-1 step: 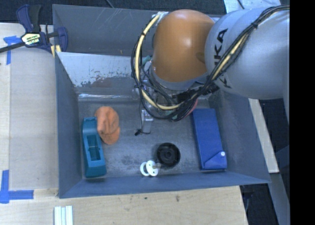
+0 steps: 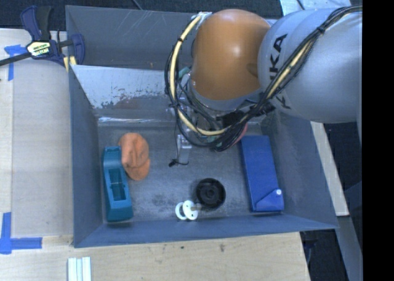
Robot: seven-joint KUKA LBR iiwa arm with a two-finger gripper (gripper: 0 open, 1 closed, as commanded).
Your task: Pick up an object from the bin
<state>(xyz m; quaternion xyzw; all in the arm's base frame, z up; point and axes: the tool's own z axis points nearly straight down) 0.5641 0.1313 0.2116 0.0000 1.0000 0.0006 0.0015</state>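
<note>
Grey metal bin [image 2: 83,169] is sitting below me, its floor carrying five loose things, spread out rather than heaped. I am reaching in from the view's right, with my orange wrist cover [image 2: 228,52] and looped cables [image 2: 178,98] hanging over the back half of the bin. My pincer [image 2: 183,150] is hanging over bare floor near the middle. I cannot tell whether it is apart or together, as the wrist is hiding most of it.

- Nearest, toward the view's left: an orange lumpy thing [image 2: 135,155], touching a teal stapler-shaped tool [image 2: 116,186] that is lying along the left wall.
- Toward the front: a black round disc [image 2: 210,192], with a small white ring-like piece [image 2: 186,211] just beside it.
- Toward the right: a blue flat box [image 2: 261,174] is lying near the wall.
</note>
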